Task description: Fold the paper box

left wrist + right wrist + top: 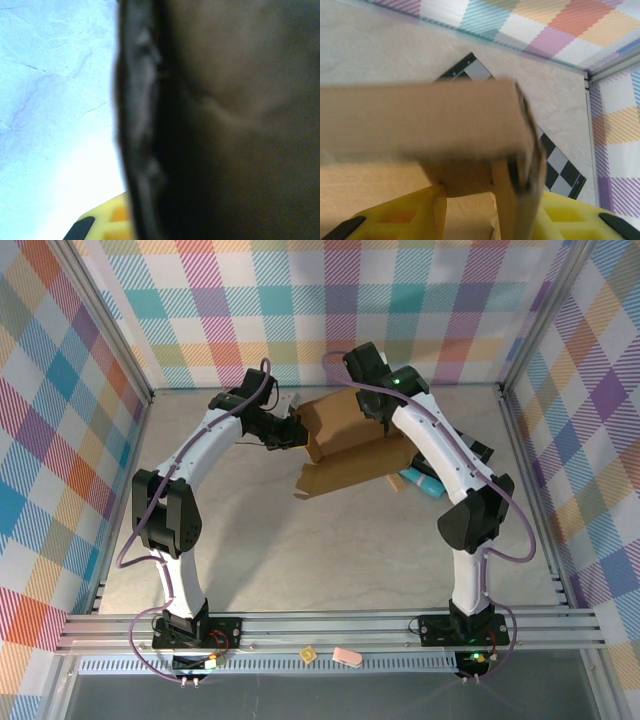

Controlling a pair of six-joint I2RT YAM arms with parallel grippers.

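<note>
Along the bottom edge of the top view, a small yellow piece [308, 653] and a pink piece [347, 656] lie on the metal rail [330, 625] between the two arm bases. Above them the pale table [300, 550] is bare up to the middle of the frame.

The box [345, 445] sits just above the centre of that view, half folded. One brown panel slopes down towards the lower left, and a blocky folded part rises behind it. A teal thing [420, 483] lies to its right, partly under the right arm.

The left claw [287, 430] meets the box's left end. In the left wrist view the box's shaded edge runs down the middle, with dark brown cardboard hard against it on the right. The claw is closed, and it seems to pinch a thin edge of the box, though the blur makes that uncertain.

The right claw [485, 220] is at the box's upper right end. In the right wrist view its yellow fingers [395, 222] stand part-way apart in the lower corners. A cardboard flap stands between them, nearer the right finger, and nothing is clamped.

Beyond the box in that view, a black-and-grey checkered board [555, 162] lies flat on the table, partly covered by the cardboard. The plaid wall [545, 25] fills the upper right.
</note>
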